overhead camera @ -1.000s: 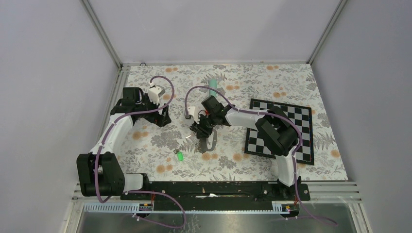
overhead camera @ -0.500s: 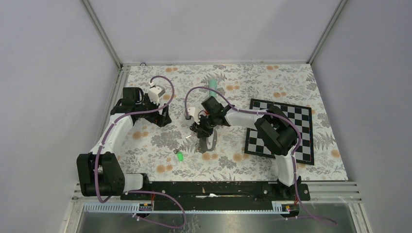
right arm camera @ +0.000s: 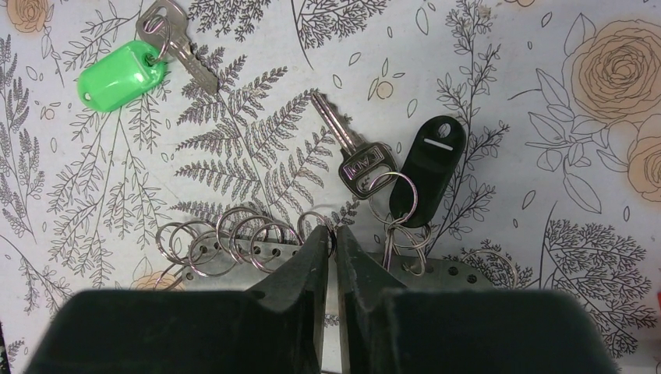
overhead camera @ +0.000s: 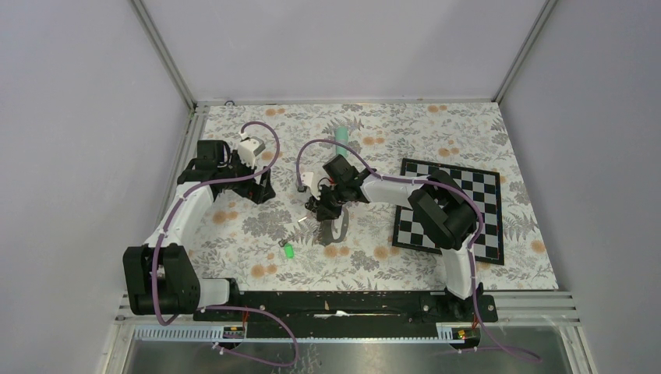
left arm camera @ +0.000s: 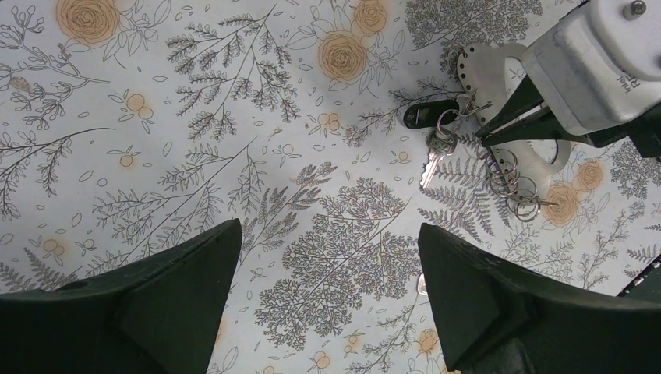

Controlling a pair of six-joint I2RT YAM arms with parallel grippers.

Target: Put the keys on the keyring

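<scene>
The keyring is a grey strap (right arm camera: 468, 273) with punched holes and several metal split rings (right arm camera: 234, 241). My right gripper (right arm camera: 334, 234) is shut on one split ring at the strap's edge. The darker plain key (right arm camera: 360, 160) lies just beyond the fingertips, joined by rings to a black tag (right arm camera: 427, 167). The green-headed key (right arm camera: 121, 70) lies apart at the upper left. In the top view the right gripper (overhead camera: 321, 214) is over the strap (overhead camera: 337, 231) and the green key (overhead camera: 288, 251) is to its front left. My left gripper (left arm camera: 329, 234) is open and empty above the cloth.
A teal stick (overhead camera: 341, 139) lies behind the right wrist. A chessboard mat (overhead camera: 468, 210) covers the right side. The left gripper (overhead camera: 257, 187) hovers at the left of the floral tablecloth (overhead camera: 234, 234). The left wrist view shows the right gripper (left arm camera: 507, 128) and the plain key (left arm camera: 433, 156).
The right wrist has dipped very slightly while still on the strap. The left arm and the green key have not moved.
</scene>
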